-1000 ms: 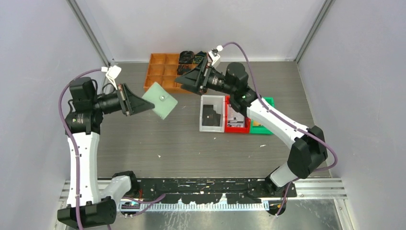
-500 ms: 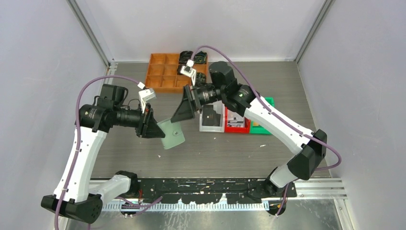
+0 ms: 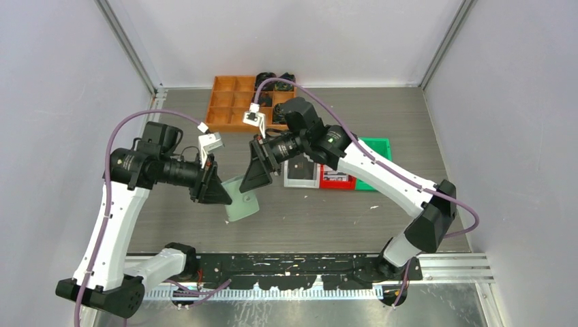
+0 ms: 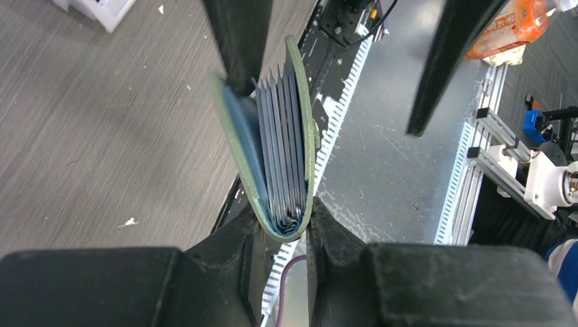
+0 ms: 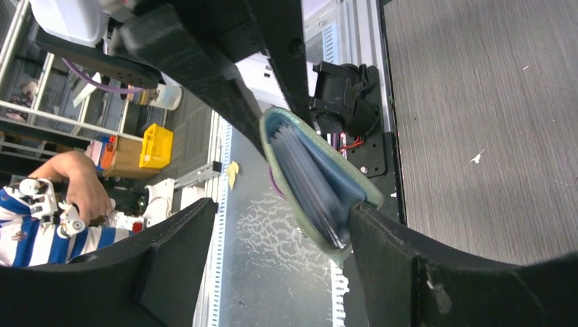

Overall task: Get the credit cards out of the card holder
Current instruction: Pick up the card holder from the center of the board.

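My left gripper (image 3: 221,197) is shut on the folded spine of the sage-green card holder (image 3: 242,206) and holds it above the table, open edge away from it. In the left wrist view (image 4: 281,235) the holder (image 4: 235,146) gapes a little, with several thin grey-blue credit cards (image 4: 283,136) standing in its blue pockets. My right gripper (image 3: 253,178) is open wide at the holder's open edge. In the right wrist view (image 5: 279,208) the holder (image 5: 300,221) and its cards (image 5: 307,180) lie between the jaws, against the right finger (image 5: 409,272).
An orange tray (image 3: 228,102) with black coiled items (image 3: 272,85) stands at the back. A white bin (image 3: 303,178), a red bin (image 3: 334,180) and a green bin (image 3: 378,146) sit right of centre under the right arm.
My left gripper has carried the holder down and toward the front. My right gripper has moved down and toward the front from near the tray to the holder's open edge.
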Robot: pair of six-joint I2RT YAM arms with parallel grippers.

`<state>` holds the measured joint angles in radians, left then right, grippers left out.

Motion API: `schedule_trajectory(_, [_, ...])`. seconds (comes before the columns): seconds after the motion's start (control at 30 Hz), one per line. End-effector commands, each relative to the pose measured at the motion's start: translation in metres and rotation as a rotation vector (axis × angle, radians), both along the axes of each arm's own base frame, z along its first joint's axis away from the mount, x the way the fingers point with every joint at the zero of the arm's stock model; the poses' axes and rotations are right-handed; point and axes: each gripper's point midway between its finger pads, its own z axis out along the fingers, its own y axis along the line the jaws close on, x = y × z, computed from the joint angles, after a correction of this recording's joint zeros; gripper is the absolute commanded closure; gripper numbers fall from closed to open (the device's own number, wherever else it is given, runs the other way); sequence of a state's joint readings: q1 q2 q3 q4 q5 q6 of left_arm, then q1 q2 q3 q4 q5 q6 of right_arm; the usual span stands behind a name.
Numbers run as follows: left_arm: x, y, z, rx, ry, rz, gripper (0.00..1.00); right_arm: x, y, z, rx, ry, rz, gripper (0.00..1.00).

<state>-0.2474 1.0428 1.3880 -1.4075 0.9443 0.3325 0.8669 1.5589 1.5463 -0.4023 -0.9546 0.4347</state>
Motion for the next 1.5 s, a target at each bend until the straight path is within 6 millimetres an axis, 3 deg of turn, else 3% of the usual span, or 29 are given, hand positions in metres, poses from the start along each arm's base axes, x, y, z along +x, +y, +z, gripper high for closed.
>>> schedule_trajectory(0.0, [-0.018,-0.009,0.036,-0.108,-0.090,-0.094,0.98,-0.003,0.008,0.005,0.010,-0.083,0.022,0.20])
schedule_trajectory(0.13, [-0.025,-0.009,0.039,-0.116,-0.083,-0.115,0.98,0.007,0.000,-0.006,-0.058,-0.165,-0.015,0.16])
schedule_trajectory(0.4, [-0.033,-0.011,0.046,-0.138,-0.072,-0.134,0.99,0.021,-0.015,0.002,-0.087,-0.306,-0.064,0.08])
schedule_trajectory(0.5, [-0.033,-0.012,0.050,-0.151,-0.070,-0.138,1.00,0.015,-0.013,0.006,-0.061,-0.289,-0.032,0.07])
schedule_trajectory(0.6, [-0.032,-0.013,0.050,-0.156,-0.067,-0.138,1.00,-0.004,-0.003,0.020,0.022,-0.231,0.042,0.10])
schedule_trajectory(0.7, [-0.030,-0.013,0.050,-0.154,-0.068,-0.137,1.00,-0.017,0.007,0.040,0.126,-0.179,0.100,0.21])
schedule_trajectory(0.8, [-0.029,-0.013,0.050,-0.148,-0.071,-0.138,1.00,-0.026,0.008,0.052,0.187,-0.136,0.130,0.40])
schedule_trajectory(0.9, [-0.027,-0.012,0.050,-0.135,-0.087,-0.136,1.00,-0.030,0.003,0.051,0.178,-0.130,0.133,0.62])
schedule_trajectory(1.03, [-0.026,-0.012,0.052,-0.133,-0.106,-0.139,1.00,-0.032,-0.003,0.039,0.131,-0.129,0.129,0.64])
schedule_trajectory(1.13, [-0.023,-0.012,0.052,-0.127,-0.111,-0.133,1.00,-0.033,-0.005,0.038,0.125,-0.125,0.126,0.83])
schedule_trajectory(1.2, [-0.019,-0.011,0.050,-0.118,-0.108,-0.115,0.88,-0.031,-0.005,0.043,0.134,-0.136,0.111,0.95])
schedule_trajectory(1.23, [-0.017,-0.011,0.049,-0.114,-0.107,-0.102,0.73,-0.028,-0.004,0.046,0.136,-0.148,0.089,0.99])
schedule_trajectory(1.27, [-0.015,-0.012,0.048,-0.110,-0.099,-0.087,0.47,-0.024,-0.004,0.049,0.140,-0.163,0.061,0.99])
schedule_trajectory(1.3, [-0.013,-0.012,0.048,-0.109,-0.095,-0.071,0.34,-0.017,-0.004,0.053,0.146,-0.183,0.020,0.99])
schedule_trajectory(1.37, [-0.010,-0.013,0.044,-0.116,-0.069,-0.035,0.27,-0.001,-0.004,0.063,0.163,-0.224,-0.087,0.99])
schedule_trajectory(1.47, [-0.006,-0.016,0.041,-0.142,-0.039,0.011,0.25,0.017,-0.014,0.090,0.260,-0.290,-0.247,0.99])
